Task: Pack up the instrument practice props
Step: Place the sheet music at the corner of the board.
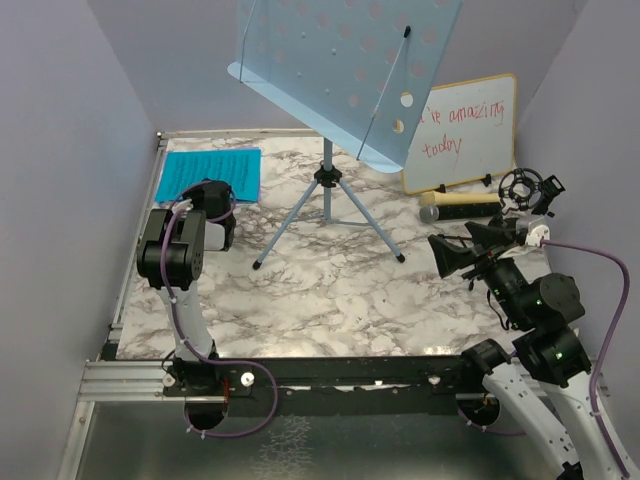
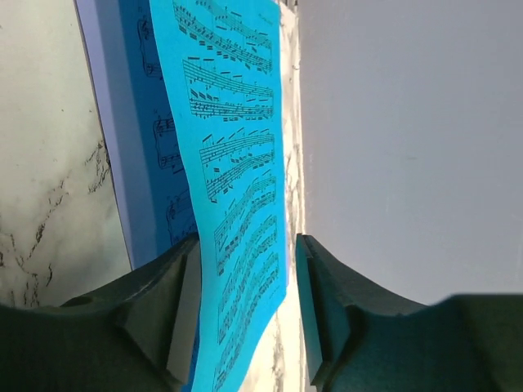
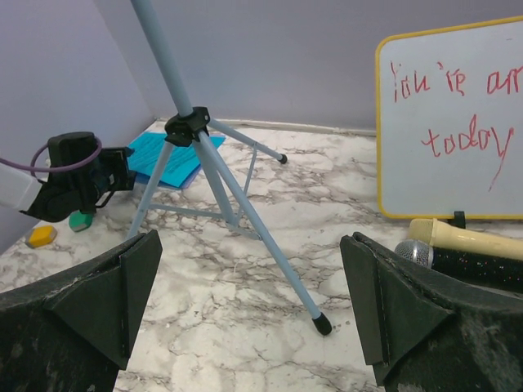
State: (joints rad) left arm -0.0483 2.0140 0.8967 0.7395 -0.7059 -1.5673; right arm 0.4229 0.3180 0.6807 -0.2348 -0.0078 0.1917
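The left gripper (image 2: 243,245) stands with its jaws partly apart, the cyan sheet (image 2: 229,163) running between them; a gap shows on the wall side, while on the other side I cannot tell whether the finger (image 2: 176,302) touches the paper. The sheet lies flat in the far-left corner, its long axis running along the back wall, printed staves up; a paler sheet (image 2: 110,147) shows from under it, which only the left wrist view reveals. The right gripper (image 3: 249,245) is spread wide and holds nothing. Ahead of it rises the upright pole of the music rack (image 3: 188,122), tripod legs splayed on the marble table (image 3: 270,327). The cream handheld microphone (image 3: 466,245) lies on its side, long axis left to right, at the foot of the whiteboard (image 3: 449,122). The right wrist view also catches a yellow block (image 3: 41,237) and a green block (image 3: 80,220) near the left arm; from above they are hidden, while the tilted perforated desk and the black studio microphone (image 1: 530,190) show only there.
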